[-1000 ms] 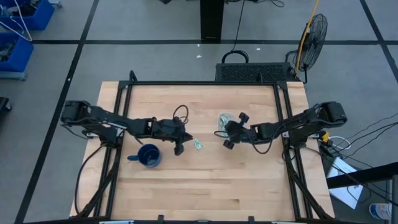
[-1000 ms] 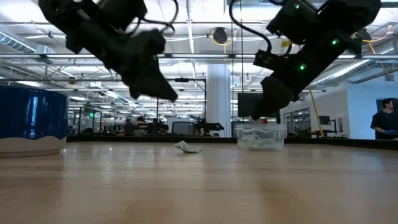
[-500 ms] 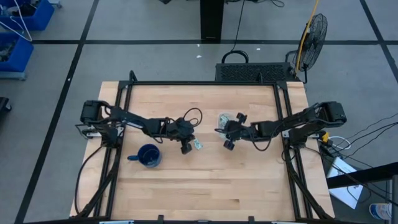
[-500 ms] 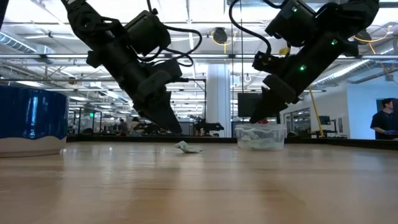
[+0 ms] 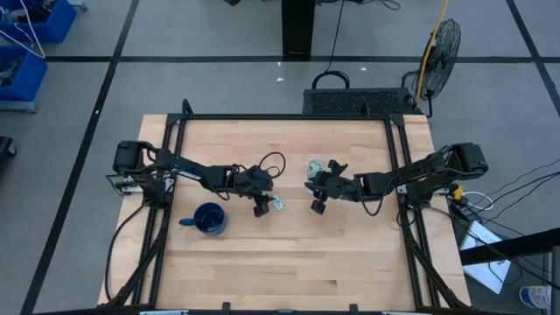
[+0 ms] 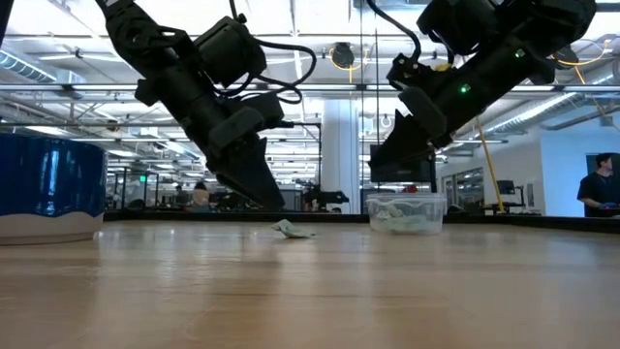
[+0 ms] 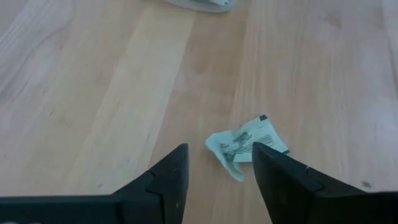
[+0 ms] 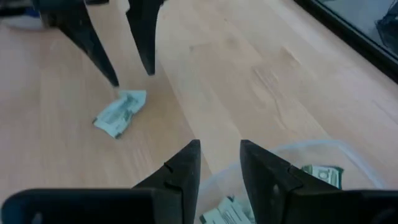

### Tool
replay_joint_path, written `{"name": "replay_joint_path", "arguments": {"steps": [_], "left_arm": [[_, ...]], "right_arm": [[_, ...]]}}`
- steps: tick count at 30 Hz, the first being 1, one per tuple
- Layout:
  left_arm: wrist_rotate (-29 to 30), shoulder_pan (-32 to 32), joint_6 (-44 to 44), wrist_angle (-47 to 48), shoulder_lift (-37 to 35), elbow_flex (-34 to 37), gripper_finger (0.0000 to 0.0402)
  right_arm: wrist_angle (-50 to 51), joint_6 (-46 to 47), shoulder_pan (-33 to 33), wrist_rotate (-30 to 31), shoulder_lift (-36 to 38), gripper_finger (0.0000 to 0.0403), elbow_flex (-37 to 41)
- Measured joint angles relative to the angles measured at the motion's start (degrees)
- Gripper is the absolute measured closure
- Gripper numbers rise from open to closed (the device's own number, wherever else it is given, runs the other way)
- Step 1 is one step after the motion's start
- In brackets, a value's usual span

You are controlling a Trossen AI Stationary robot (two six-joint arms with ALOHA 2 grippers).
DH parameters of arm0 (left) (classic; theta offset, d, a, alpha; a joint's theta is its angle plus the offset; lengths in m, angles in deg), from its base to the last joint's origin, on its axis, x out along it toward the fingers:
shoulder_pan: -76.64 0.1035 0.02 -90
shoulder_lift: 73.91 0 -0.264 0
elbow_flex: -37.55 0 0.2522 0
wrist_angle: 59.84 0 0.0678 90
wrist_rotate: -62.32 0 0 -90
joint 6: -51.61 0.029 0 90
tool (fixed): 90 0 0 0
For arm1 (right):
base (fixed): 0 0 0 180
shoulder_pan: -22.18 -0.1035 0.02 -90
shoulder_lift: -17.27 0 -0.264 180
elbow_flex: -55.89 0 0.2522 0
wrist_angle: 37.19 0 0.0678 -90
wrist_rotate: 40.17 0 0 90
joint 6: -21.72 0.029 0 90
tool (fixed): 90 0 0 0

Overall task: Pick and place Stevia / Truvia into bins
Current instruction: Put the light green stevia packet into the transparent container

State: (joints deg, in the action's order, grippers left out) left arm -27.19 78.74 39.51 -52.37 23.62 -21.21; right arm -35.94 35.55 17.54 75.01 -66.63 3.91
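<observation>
My left tool, fingers spread, hovers over one crumpled packet on the counter. My right tool, spread and empty, hangs beside the clear bin.

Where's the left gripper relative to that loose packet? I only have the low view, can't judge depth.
Observer: High view puts the left gripper just beside the packet, on the mug side.
Operator: Fingers open?
Observer: Open. In the left wrist view the crumpled packet lies just ahead of the gap between the two fingers, flat on the wood.
Operator: Is the bin empty?
Observer: No. The right wrist view shows packets already inside the clear bin.
Operator: Right gripper?
Observer: Open, empty, poised at the bin's near edge.
</observation>
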Motion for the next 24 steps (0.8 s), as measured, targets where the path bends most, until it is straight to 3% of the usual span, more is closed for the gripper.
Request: {"name": "replay_joint_path", "arguments": {"steps": [7,19,24], "left_arm": [[1.23,-0.04,-0.26,-0.02,0.03,0.00,0.0218],[2.88,0.42,-1.13,-5.42,6.64,-0.04,0.0218],[2.24,0.44,-1.04,-5.21,6.19,-0.02,0.0252]], "right_arm": [[-0.61,0.45,-0.02,-3.00,0.00,0.0298,-0.02],[-1.41,0.27,-0.09,-4.56,0.00,0.0300,-0.02],[-1.46,0.25,-0.09,-4.56,0.00,0.0301,-0.04]]}}
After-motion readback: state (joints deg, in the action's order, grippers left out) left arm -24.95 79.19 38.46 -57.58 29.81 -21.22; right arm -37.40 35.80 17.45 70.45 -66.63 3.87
